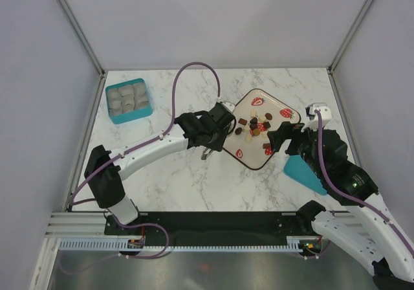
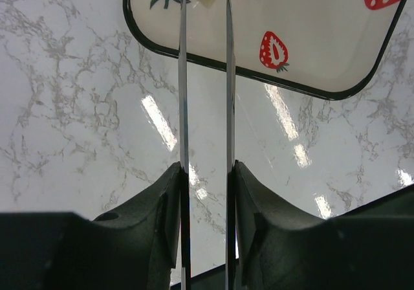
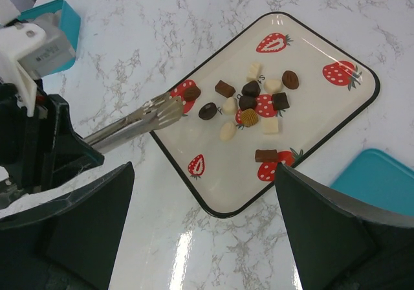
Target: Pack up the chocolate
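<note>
Left fingers (image 2: 278,232) pinch the tongs (image 2: 183,109); right fingers (image 3: 336,232) gape wide, empty.

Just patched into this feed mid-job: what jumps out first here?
The cream tray with strawberry prints, mid-table, carries a scatter of chocolate pieces around its centre. The left pincer is shut on long metal tongs whose tips are near the tray's edge, while the right pincer hangs open by the tray's right side. A teal box sits at the table's far left corner.
</note>
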Robot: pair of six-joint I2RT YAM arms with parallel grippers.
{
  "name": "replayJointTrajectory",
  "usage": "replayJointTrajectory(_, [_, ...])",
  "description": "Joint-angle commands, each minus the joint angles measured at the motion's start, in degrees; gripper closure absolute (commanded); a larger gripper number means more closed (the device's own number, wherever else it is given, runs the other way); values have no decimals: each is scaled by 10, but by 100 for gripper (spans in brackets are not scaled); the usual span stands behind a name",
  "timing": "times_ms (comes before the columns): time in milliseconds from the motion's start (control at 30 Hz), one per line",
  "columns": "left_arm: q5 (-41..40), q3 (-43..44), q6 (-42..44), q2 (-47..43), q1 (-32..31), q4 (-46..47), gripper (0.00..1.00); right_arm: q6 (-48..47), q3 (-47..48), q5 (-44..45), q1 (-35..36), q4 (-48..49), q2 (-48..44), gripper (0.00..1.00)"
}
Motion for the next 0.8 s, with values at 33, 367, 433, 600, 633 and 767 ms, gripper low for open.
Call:
replayJointTrajectory(33, [-27, 45, -1, -41, 34, -28, 63, -1, 0, -1, 1, 2, -5, 2])
replayJointTrajectory(367, [-84, 95, 48, -53, 217, -43, 66, 10, -5, -23, 0, 2, -9, 2])
replayJointTrajectory(433, [-87, 116, 54, -43, 270, -42, 66, 8, -7, -24, 1, 2, -10, 2])
replayJointTrajectory(600, [-88, 156, 49, -6, 355, -31, 66, 1, -10, -22, 1, 8, -2, 2])
replayJointTrajectory(633, [-74, 161, 40, 3, 381, -29, 66, -1, -10, -21, 1, 10, 0, 2])
replayJointTrajectory(767, [-54, 188, 31, 35, 427, -10, 66, -8, -10, -21, 2, 15, 13, 2])
